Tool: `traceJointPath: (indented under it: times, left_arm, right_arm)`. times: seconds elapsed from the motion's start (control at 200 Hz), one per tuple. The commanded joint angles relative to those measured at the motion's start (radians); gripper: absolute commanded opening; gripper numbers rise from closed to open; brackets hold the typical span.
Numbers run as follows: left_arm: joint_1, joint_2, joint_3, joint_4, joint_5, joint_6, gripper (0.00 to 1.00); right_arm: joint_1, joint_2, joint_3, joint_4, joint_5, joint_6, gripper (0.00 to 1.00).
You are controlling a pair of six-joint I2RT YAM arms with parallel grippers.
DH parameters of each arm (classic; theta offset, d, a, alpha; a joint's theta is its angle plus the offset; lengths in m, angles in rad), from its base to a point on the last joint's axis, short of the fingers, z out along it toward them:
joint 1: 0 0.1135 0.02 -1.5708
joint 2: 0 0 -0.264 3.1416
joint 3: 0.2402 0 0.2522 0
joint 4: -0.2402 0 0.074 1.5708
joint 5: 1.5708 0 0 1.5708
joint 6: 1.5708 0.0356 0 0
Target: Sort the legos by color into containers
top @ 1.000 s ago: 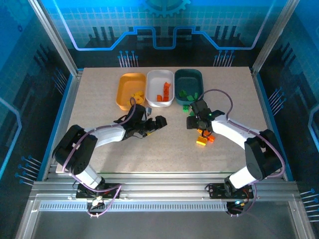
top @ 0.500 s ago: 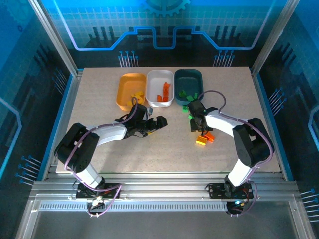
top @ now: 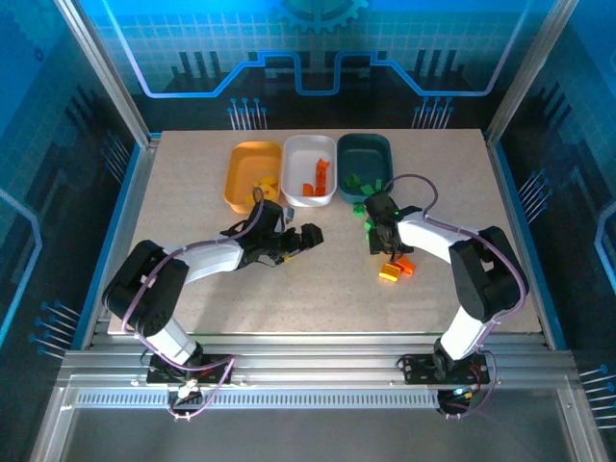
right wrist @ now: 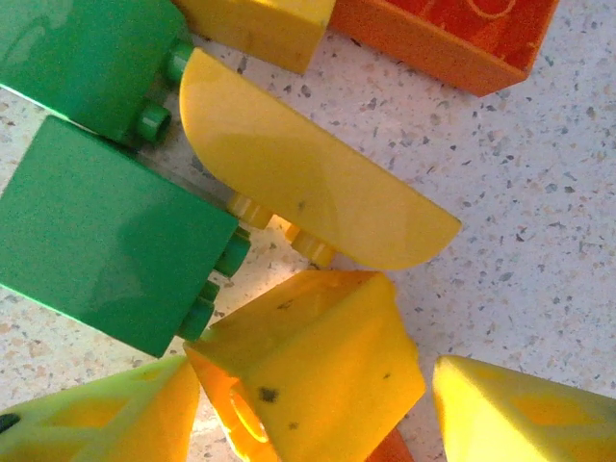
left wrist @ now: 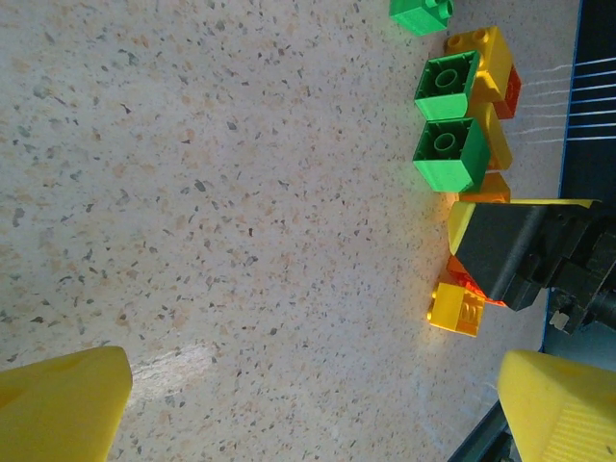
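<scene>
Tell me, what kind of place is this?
Probably a robot lab test booth, not a playroom. A left arm and right arm are bolted to a metal rail frame at the edge of a speckled table, with blue circuit-pattern walls around.

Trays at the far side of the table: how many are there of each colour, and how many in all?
Orange-yellow tray: 1
White tray: 1
Dark teal tray: 1
Total: 3
</scene>
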Motion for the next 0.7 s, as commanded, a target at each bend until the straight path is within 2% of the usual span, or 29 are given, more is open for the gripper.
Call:
traceJointPath:
  times: [0.0,0.105,0.36,0.435,0.57,0.695]
  left_arm:
    - [-0.002,-0.040,-0.003,-0.017,-0.019,0.022,0.99]
    - [-0.002,-0.036,-0.002,-0.012,-0.018,0.022,0.99]
    - [-0.002,-0.039,0.003,-0.021,-0.015,0.027,0.99]
    - [-0.002,-0.042,0.001,-0.022,-0.017,0.029,0.99]
    - [-0.001,-0.051,0.005,-0.040,-0.031,0.039,0.99]
    - [0.023,-0.102,-0.002,-0.074,-0.064,0.060,0.99]
  right_arm:
    - [-0.025,-0.064,-0.022,-0.002,0.021,0.019,0.69]
    - [-0.063,-0.045,-0.008,-0.006,-0.027,0.017,0.70]
    - [-0.067,0.048,0.024,0.009,-0.093,-0.007,0.66]
    - [-0.069,0.051,0.023,0.021,-0.102,-0.011,0.60]
    - [-0.067,0.022,0.017,0.039,-0.081,-0.008,0.40]
    - [-0.054,-0.083,-0.024,0.036,-0.030,0.016,0.35]
